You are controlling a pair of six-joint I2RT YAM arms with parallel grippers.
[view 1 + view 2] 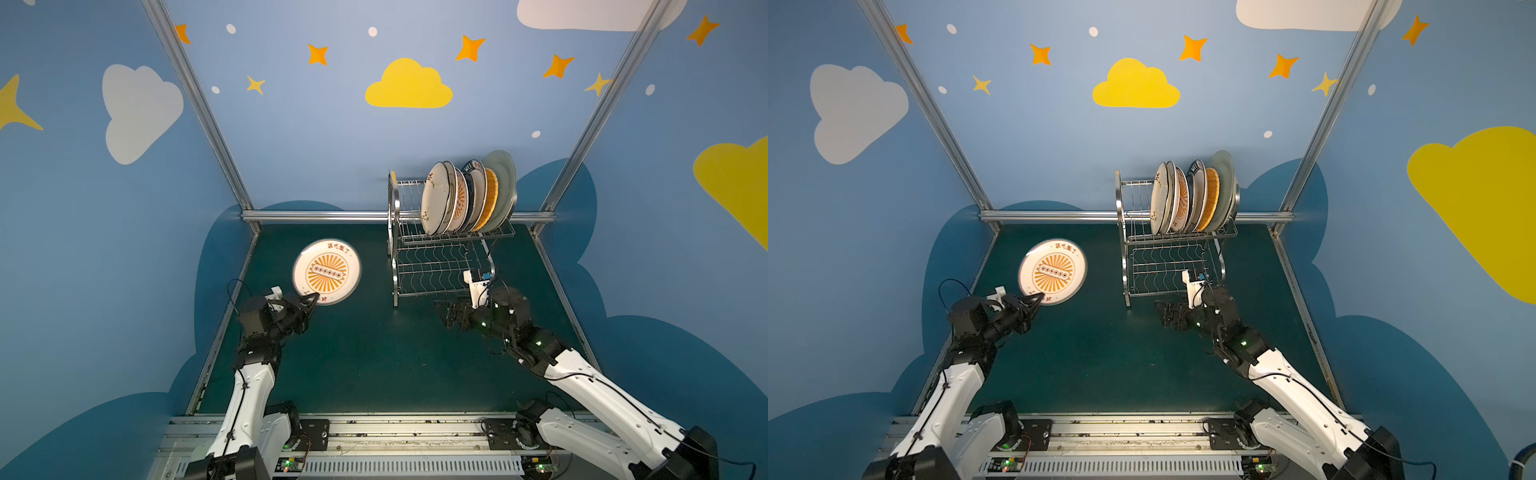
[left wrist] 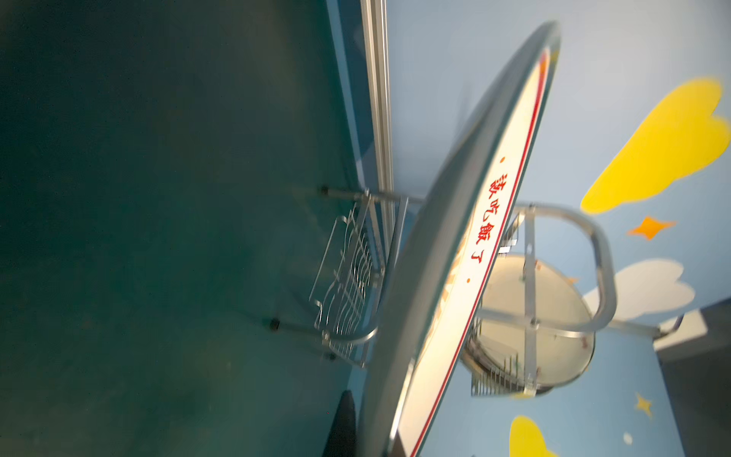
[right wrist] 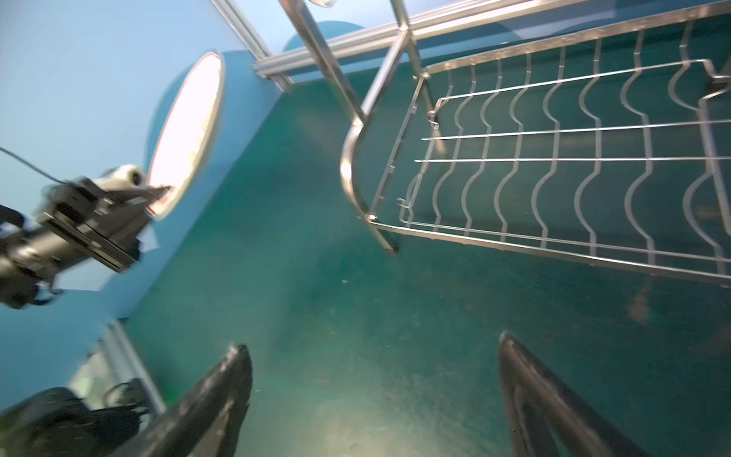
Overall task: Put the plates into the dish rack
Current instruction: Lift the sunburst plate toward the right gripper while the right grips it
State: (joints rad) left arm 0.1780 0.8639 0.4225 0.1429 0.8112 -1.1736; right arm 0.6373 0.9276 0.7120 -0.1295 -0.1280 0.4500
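A white plate with an orange sunburst (image 1: 326,272) (image 1: 1052,272) hangs tilted above the green table at the left. My left gripper (image 1: 312,298) (image 1: 1038,298) is shut on its near rim. The left wrist view shows this plate (image 2: 455,277) edge-on, with one dark finger (image 2: 344,427) beside it. The steel dish rack (image 1: 392,232) (image 1: 1122,232) stands at the back right. Several plates (image 1: 434,199) (image 1: 1160,199) stand upright at the right end of its upper tier. My right gripper (image 1: 441,312) (image 1: 1160,312) (image 3: 372,344) is open and holds nothing, low in front of the rack's wavy lower shelf (image 3: 553,158).
Blue walls with aluminium posts close the table in on three sides, and a rail (image 1: 316,216) runs along the back edge. The upper tier's left slots (image 1: 409,195) hold no plate. The arms' base rail (image 1: 374,432) lies across the front.
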